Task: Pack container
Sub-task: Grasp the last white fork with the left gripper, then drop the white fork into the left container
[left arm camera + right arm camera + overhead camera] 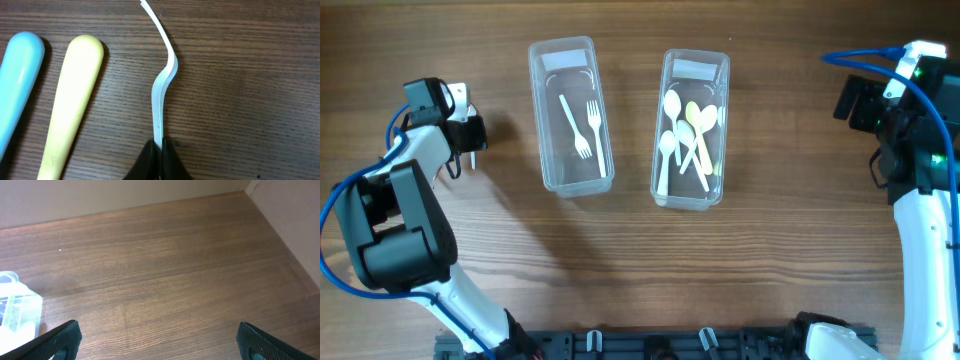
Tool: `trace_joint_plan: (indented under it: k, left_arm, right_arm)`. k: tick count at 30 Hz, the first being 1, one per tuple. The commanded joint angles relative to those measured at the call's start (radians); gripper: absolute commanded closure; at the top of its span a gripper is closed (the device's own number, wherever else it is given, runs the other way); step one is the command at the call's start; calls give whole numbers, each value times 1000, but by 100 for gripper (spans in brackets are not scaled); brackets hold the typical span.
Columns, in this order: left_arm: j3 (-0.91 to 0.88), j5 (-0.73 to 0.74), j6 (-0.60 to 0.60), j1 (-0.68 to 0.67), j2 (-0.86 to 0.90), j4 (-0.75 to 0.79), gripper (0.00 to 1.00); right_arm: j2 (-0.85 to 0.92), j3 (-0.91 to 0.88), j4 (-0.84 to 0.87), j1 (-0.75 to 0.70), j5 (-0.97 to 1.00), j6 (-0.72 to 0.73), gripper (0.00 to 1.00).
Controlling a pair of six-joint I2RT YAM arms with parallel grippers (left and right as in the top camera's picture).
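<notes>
Where the left arm works at the table's (250, 75) left side, the left gripper (161, 156) has its jaws pinched together on the near end of a thin white utensil (162, 90). It is seen edge-on, so fork or otherwise, cannot tell. The piece runs away from the fingers in a curve over the wood. Left of it lies a yellow handle (72, 100), and further left a light blue handle (17, 75). Both are flat on the table, apart from the white piece.

Overhead: two clear boxes mid-table, well right of that arm. The left container (560, 62) holds two white forks (582, 125). The right container (696, 68) holds a heap of spoons (685, 140), white and pale yellow. The right gripper (157, 340) hangs at the far right with fingers wide apart, holding nothing.
</notes>
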Motion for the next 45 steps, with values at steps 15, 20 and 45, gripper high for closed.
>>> trace_joint_plan:
  k: [15, 20, 45]
  left_arm:
    - [-1, 140, -251, -272, -575, -198, 96]
    - [-16, 140, -418, -380, -561, -315, 96]
    - [-34, -311, -75, -201, -640, -237, 21]
  right_arm:
    - [5, 3, 4, 0, 2, -11, 0]
    - [5, 3, 4, 0, 2, -11, 0]
    - [5, 3, 4, 0, 2, -11, 0]
